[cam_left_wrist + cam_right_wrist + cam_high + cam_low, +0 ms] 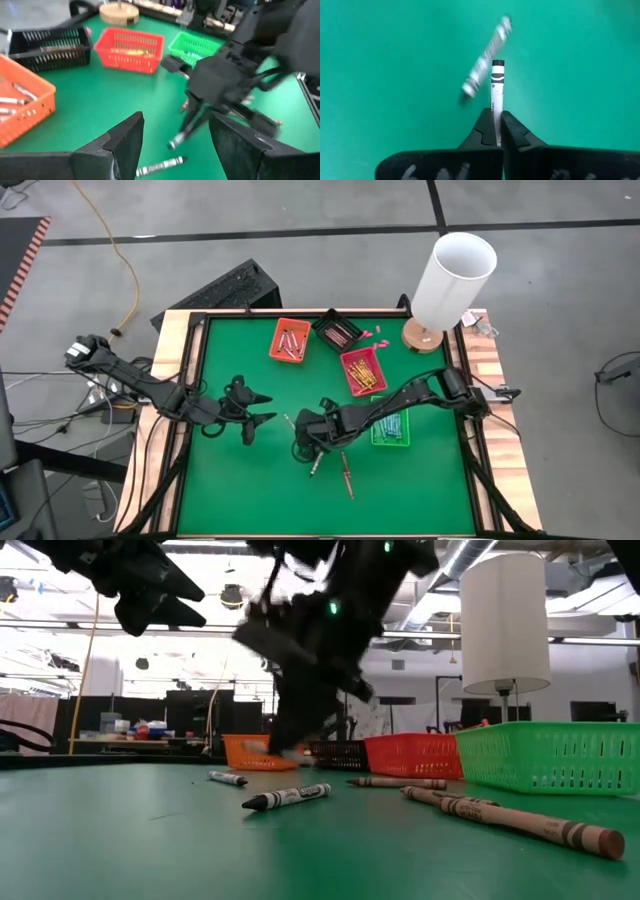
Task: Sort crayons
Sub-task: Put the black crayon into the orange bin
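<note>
Near the centre of the high view, the right tool [497, 127] pinches a grey crayon [497, 85] by its tail end, fingers pressed together on it above the green counter [240, 480]. So short a hold could let it pivot or slip before reaching the orange tray [290, 340]. At centre-left, the left tool [262, 408] waits, spread.

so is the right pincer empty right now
No, the right pincer is shut on a grey crayon, which sticks out from between its fingers above the green table.
</note>
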`<action>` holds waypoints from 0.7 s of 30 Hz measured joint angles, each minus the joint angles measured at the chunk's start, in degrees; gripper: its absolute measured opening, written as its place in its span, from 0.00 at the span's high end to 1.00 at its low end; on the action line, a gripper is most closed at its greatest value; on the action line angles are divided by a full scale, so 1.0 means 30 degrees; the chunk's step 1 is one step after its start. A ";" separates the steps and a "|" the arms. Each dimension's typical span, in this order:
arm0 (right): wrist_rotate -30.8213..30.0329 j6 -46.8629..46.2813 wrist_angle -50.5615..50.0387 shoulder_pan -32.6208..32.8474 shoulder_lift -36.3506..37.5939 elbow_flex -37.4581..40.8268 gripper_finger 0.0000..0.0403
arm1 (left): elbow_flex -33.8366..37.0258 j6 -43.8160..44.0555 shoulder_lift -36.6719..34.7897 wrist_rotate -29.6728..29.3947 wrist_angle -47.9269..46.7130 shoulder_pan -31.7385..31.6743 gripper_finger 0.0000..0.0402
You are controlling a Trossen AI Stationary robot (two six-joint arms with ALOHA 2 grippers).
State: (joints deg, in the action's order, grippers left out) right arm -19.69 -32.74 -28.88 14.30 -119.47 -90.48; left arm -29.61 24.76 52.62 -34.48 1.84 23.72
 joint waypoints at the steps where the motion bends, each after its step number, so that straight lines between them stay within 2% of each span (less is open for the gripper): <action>1: -0.0183 0.0232 0.0562 0.0070 0.0127 -0.0027 0.99 | 0.0000 -0.0230 0.0000 -0.0314 0.0280 0.0128 0.47; 8: -0.2758 0.1950 0.0577 0.0670 0.2268 -0.0029 1.00 | -0.0006 -0.4315 -0.0037 -0.1280 0.4040 0.1874 0.47; 13: -0.4554 0.4034 0.1772 0.1136 0.4073 -0.0044 1.00 | -0.0007 -0.7062 0.0006 -0.1399 0.6172 0.2896 0.47; 17: -0.5843 0.5356 0.2997 0.1737 0.5159 -0.0051 1.00 | 0.0052 -0.8423 0.0000 -0.1087 0.7386 0.3178 0.47; 21: -0.6869 0.6887 0.4404 0.2568 0.5812 -0.0058 1.00 | 0.1118 -0.9630 0.0000 -0.0320 1.0605 0.3102 0.47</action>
State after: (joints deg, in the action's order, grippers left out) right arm -40.30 -12.08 -15.67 22.00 -102.04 -90.65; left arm -26.25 -4.13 52.62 -35.43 33.66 33.02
